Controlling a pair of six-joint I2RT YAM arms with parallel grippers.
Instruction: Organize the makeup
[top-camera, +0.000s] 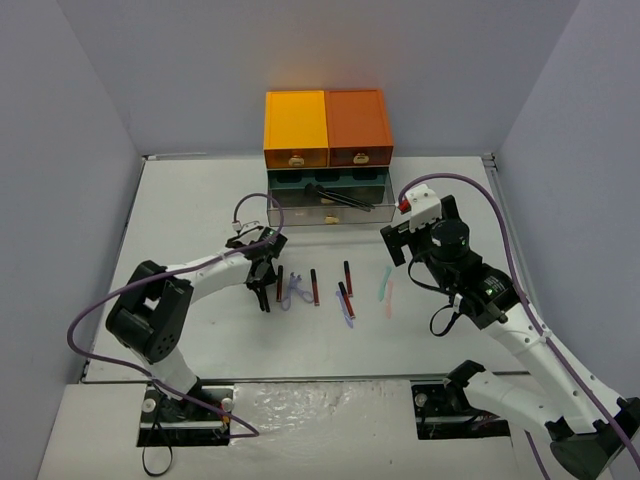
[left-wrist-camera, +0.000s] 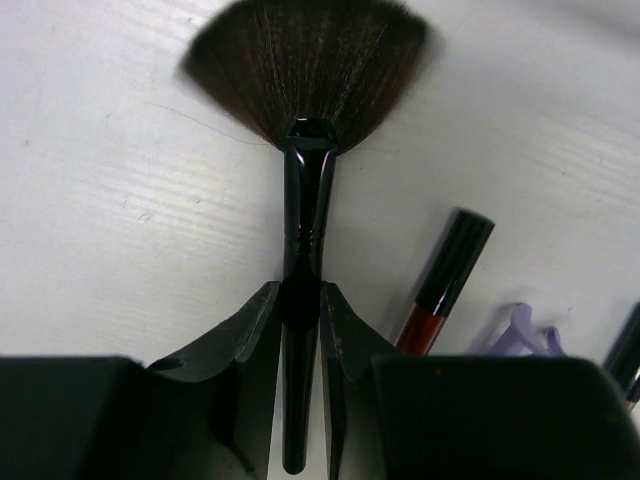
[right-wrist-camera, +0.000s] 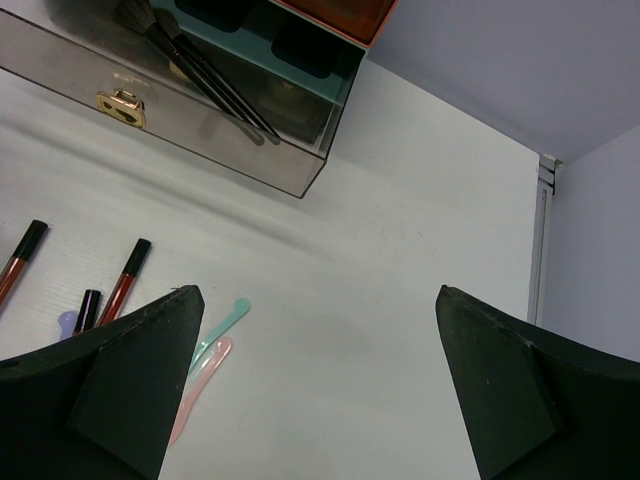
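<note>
Left wrist view: left claw (left-wrist-camera: 300, 300) clamped on the black fan brush (left-wrist-camera: 306, 180) by its slim handle at frame centre, bristles toward the top over the table (left-wrist-camera: 100, 200), red-black pencil (left-wrist-camera: 440, 285) just right; handle may pivot or slip, knocking that pencil; right claw (right-wrist-camera: 318, 300) apart, holding nothing.

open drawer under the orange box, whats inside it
Black brushes lie slanted inside the open drawer. Its rear part runs under the teal tier, so anything back there is hidden.
</note>
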